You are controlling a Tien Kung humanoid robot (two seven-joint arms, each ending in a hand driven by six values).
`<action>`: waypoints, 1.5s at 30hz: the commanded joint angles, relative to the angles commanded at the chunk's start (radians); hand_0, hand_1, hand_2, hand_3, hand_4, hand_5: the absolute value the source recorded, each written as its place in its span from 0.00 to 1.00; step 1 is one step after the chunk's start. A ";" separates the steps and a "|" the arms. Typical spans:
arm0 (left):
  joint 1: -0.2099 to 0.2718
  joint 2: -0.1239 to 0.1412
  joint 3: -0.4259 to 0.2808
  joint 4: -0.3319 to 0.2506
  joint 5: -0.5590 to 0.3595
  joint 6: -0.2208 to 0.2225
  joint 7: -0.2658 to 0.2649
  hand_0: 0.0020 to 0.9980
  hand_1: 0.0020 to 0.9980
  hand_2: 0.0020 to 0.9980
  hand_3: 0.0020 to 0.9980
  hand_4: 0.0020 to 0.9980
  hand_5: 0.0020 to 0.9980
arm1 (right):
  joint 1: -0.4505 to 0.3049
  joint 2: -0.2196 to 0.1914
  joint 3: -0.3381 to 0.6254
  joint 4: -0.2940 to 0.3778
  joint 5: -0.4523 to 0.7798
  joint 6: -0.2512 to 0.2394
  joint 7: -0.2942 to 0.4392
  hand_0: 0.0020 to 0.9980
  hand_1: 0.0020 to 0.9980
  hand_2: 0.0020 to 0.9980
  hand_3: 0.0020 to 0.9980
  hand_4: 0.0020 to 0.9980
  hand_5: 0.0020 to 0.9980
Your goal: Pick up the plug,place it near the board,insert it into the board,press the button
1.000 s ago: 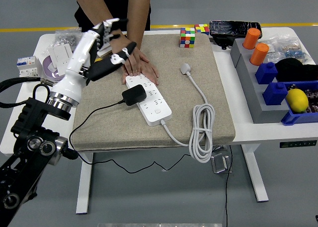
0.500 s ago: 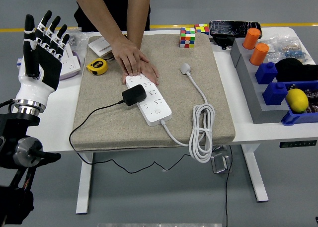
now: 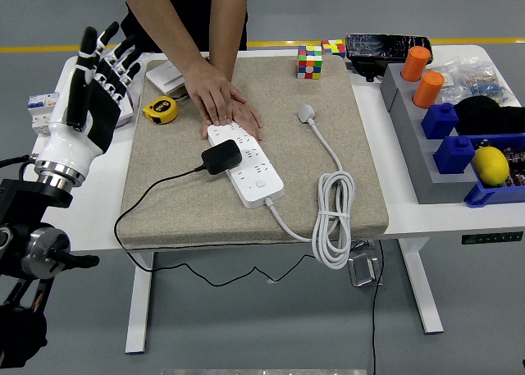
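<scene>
plug [image 3: 221, 157] sits in board [image 3: 246, 165], tape measure [image 3: 160, 110] behind-left.

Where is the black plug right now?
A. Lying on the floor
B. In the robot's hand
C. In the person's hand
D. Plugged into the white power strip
D. The black plug sits in the white power strip, while the left robot hand is raised empty off to the side and the person's hand presses flat on the strip's far end.

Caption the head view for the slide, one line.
Black plug seated in the white power strip, a person's hands steadying it; left hand raised open at the table's left.
</scene>
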 joint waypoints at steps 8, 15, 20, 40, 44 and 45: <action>-0.078 0.079 0.136 0.025 0.338 -0.090 0.053 0.19 0.02 0.15 0.87 0.67 0.15 | 0.002 -0.002 -0.004 -0.001 0.005 0.000 -0.001 1.00 0.96 0.89 0.92 1.00 1.00; -0.167 0.146 0.321 0.154 0.630 -0.206 0.086 0.16 0.00 0.14 0.86 0.52 0.04 | 0.009 0.002 0.001 0.001 0.002 0.000 0.000 1.00 0.95 0.89 0.92 1.00 1.00; -0.238 0.166 0.441 0.215 0.844 -0.191 0.089 0.15 0.00 0.15 0.89 0.52 0.00 | 0.010 0.001 -0.008 -0.002 0.008 -0.001 0.000 1.00 0.96 0.89 0.92 1.00 1.00; -0.394 0.110 0.670 0.432 1.087 -0.324 0.162 0.15 0.00 0.15 0.90 0.50 0.09 | 0.017 -0.002 -0.020 0.000 0.009 -0.001 0.000 1.00 0.96 0.89 0.92 1.00 1.00; -0.400 0.094 0.666 0.460 1.039 -0.309 0.170 0.15 0.00 0.15 0.91 0.49 0.10 | 0.015 -0.004 -0.024 0.000 0.011 -0.001 0.000 1.00 0.96 0.89 0.92 1.00 1.00; -0.401 0.092 0.666 0.463 1.035 -0.306 0.170 0.15 0.00 0.15 0.91 0.49 0.10 | 0.015 -0.004 -0.024 0.000 0.011 -0.002 0.000 1.00 0.96 0.89 0.92 1.00 1.00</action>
